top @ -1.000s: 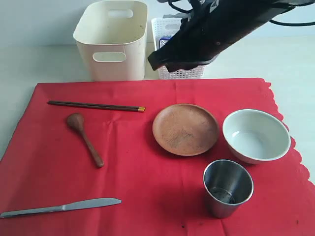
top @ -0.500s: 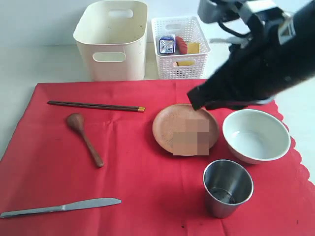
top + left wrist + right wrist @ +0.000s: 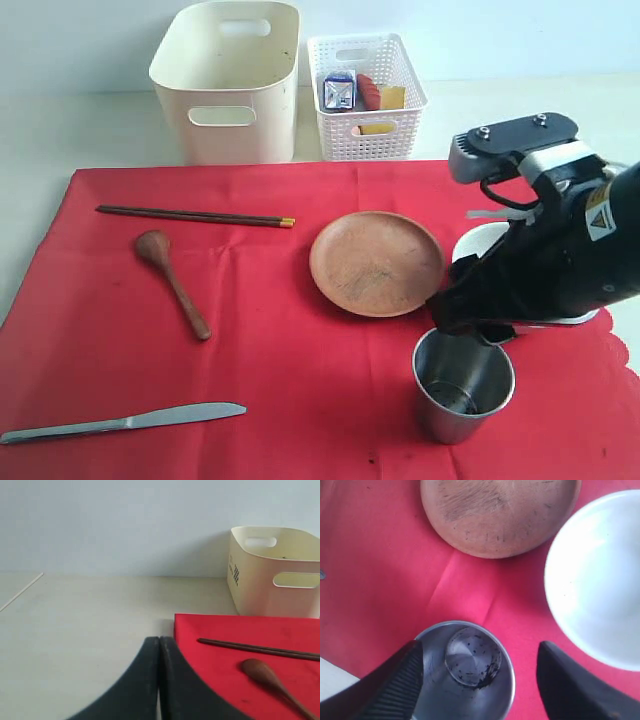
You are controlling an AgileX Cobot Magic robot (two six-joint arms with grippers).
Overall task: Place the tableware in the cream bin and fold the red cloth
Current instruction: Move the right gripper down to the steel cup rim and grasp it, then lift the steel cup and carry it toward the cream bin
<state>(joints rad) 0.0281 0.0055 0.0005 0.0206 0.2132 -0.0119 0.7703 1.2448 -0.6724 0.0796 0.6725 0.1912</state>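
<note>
The red cloth [image 3: 280,390] covers the table in front of the cream bin [image 3: 228,80]. On it lie dark chopsticks [image 3: 195,215], a wooden spoon [image 3: 175,285], a silver knife [image 3: 120,422], a wooden plate [image 3: 376,262] and a steel cup [image 3: 463,383]. The white bowl [image 3: 595,580] is mostly hidden by the arm in the exterior view. My right gripper [image 3: 480,650] hangs open just above the cup [image 3: 465,670], one finger by its rim and the other well clear on the bowl's side. My left gripper [image 3: 159,642] is shut and empty, over bare table beside the cloth's corner [image 3: 220,630].
A white lattice basket [image 3: 365,95] with a small carton and food items stands to the right of the cream bin. The bowl sits close beside the cup and the plate [image 3: 500,515]. Bare tabletop [image 3: 75,620] stretches left of the cloth.
My right arm has swung from the back near the basket down to the front right, ending over the cup. Its jaws, shut before, now stand open.
</note>
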